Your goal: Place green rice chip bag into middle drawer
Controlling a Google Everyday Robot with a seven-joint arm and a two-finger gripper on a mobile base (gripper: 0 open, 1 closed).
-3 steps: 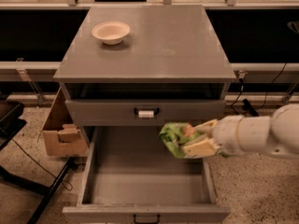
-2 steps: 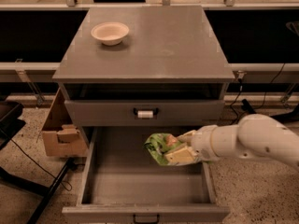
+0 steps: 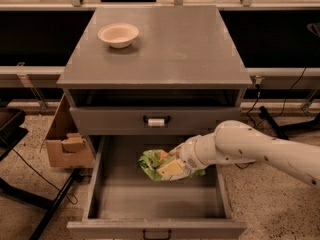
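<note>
Chip bag pinched in gripper, hanging over drawer, within its walls. It juts from the claw toward drawer centre, floor straight below; release likely next.

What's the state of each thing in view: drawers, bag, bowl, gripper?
middle drawer: pulled open.
green rice chip bag: crumpled, gripped, low inside the middle drawer; touching its floor or not, cannot tell.
gripper: shut on the bag, inside the middle drawer.
upper drawer: slightly open.
bowl: upright on the cabinet, looks empty.
cardboard box: open, on the floor.
</note>
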